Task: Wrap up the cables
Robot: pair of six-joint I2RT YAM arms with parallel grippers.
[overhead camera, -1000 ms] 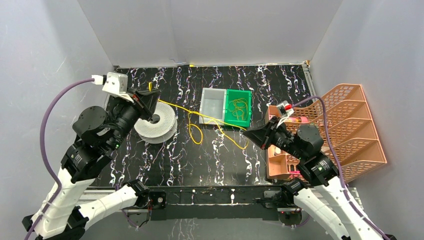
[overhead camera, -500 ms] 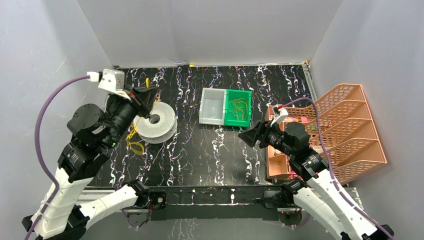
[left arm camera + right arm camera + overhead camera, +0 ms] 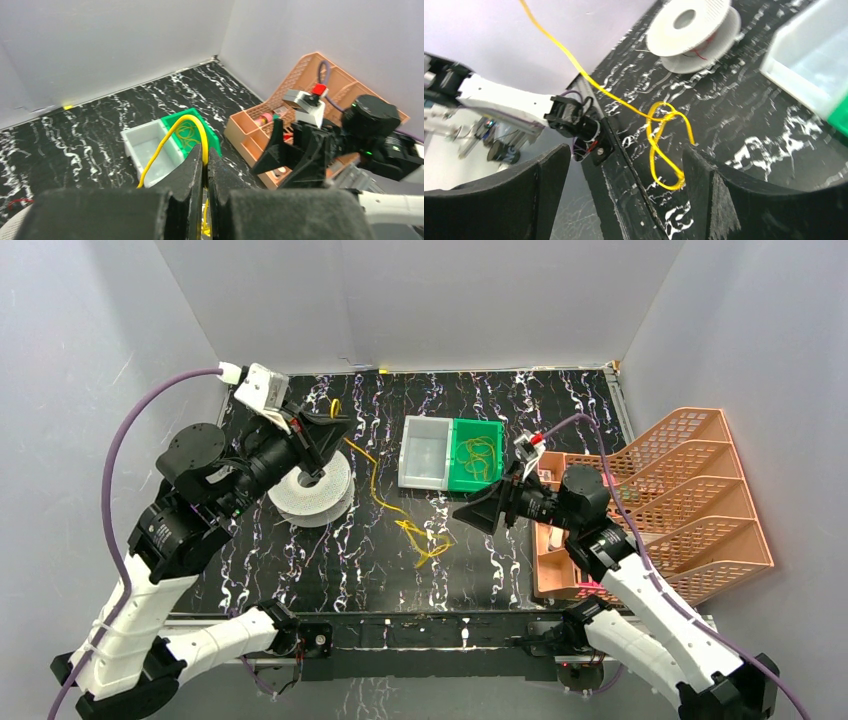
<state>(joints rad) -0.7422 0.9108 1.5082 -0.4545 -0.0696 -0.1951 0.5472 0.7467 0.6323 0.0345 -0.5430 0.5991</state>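
On black marbled table (image 3: 560, 410), yellow cable (image 3: 422, 536) pinched in left gripper (image 3: 338, 430).
Tangled end near wide-spread right gripper (image 3: 464, 513), not touching.

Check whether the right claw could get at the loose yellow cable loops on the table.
Probably yes. The right claw is open and aimed at the cable loops, which lie in the open on the table just ahead of it; nothing stands between them.

White links (image 3: 130, 615), black joints (image 3: 195, 450), purple cords (image 3: 110, 460), maybe LEDs (image 3: 366, 152)
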